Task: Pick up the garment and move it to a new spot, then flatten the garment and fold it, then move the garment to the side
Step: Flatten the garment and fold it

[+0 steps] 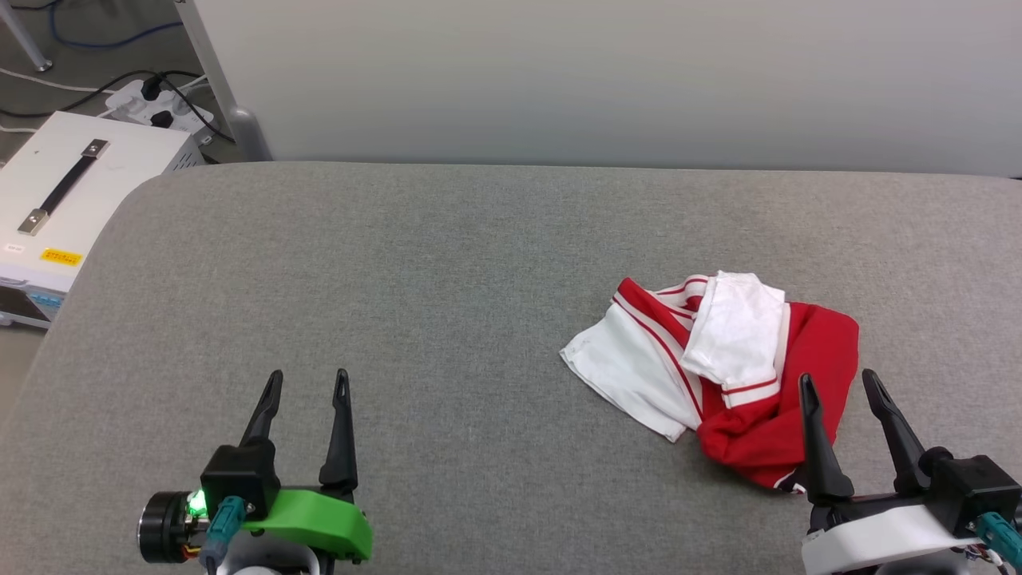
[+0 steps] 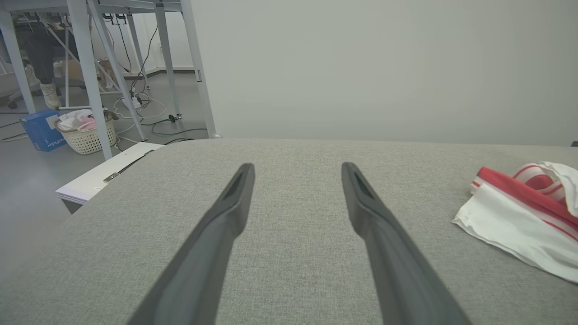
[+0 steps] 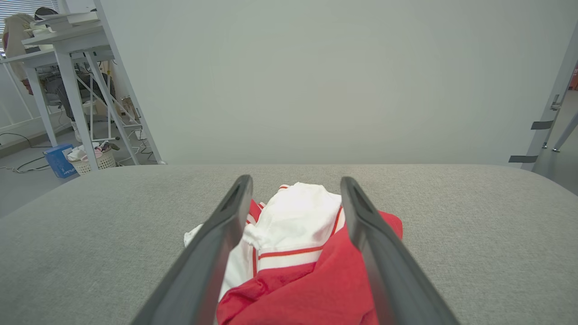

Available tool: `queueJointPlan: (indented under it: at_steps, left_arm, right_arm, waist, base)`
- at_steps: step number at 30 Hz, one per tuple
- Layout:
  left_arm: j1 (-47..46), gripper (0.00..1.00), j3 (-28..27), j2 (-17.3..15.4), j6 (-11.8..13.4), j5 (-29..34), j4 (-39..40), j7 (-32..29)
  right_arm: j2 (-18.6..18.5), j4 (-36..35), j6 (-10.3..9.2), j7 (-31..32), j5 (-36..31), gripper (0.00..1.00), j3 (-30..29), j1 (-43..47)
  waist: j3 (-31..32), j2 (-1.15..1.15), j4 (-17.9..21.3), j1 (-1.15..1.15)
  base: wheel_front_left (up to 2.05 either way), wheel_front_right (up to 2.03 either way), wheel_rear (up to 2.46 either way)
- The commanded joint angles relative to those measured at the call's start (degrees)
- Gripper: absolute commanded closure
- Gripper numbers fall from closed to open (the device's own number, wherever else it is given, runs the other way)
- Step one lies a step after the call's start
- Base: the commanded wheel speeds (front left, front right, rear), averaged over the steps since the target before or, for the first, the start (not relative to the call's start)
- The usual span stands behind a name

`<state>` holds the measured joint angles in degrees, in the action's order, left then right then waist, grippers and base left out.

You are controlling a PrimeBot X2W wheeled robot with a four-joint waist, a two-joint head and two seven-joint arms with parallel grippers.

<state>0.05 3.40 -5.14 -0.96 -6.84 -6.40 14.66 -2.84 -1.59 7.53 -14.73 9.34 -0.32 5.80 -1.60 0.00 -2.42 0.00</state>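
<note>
The left fingers (image 1: 341, 431) and right fingers (image 1: 814, 439) stand wide apart and empty, with the crumpled red-and-white garment (image 1: 734, 359) lying on the grey table (image 1: 447, 263) between and just ahead of the right fingers, well below them.

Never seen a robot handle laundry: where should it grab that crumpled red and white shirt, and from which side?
Probably the garment by its bunched red part nearest the robot, taken from the near side by the right hand: that fabric humps up off the grey surface, and the open hand points straight at it.
</note>
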Motion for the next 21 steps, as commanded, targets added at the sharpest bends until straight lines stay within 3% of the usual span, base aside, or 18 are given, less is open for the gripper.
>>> queueJointPlan:
  at_steps: [1, 7, 13, 21]
  left_arm:
    - [0.9, 0.00, -0.3, 0.4, -0.5, 0.6, -0.3, 0.3]
    - [-1.6, 0.00, -0.7, 0.8, -2.2, 1.1, -1.7, 0.3]
    - [-10.5, 0.00, 0.4, -0.6, -4.8, 1.4, -3.4, 0.3]
    - [-27.3, 0.00, 8.4, -4.2, -6.4, 0.3, -11.4, -0.6]
  right_arm:
    - [0.0, 0.2, -0.04, -0.3, 0.1, 0.00, 0.1, 0.5]
    - [0.0, 0.1, -0.04, -0.3, -0.1, 0.00, 0.3, 0.0]
    - [0.0, -0.1, -0.04, -0.3, -0.4, 0.00, 0.8, -1.6]
    - [0.0, -0.5, -0.04, -0.3, -0.8, 0.00, 1.5, -3.4]
  waist:
    - [0.0, 0.00, 0.0, 0.00]
    - [-0.6, 0.00, 0.2, 0.00]
    - [-1.7, 0.00, 1.1, 0.00]
    - [-3.6, 0.00, 3.8, 0.00]
  base:
    - [0.00, 0.00, 0.00]
    - [0.00, 0.00, 0.00]
    - [0.00, 0.00, 0.00]
    - [0.00, 0.00, 0.00]
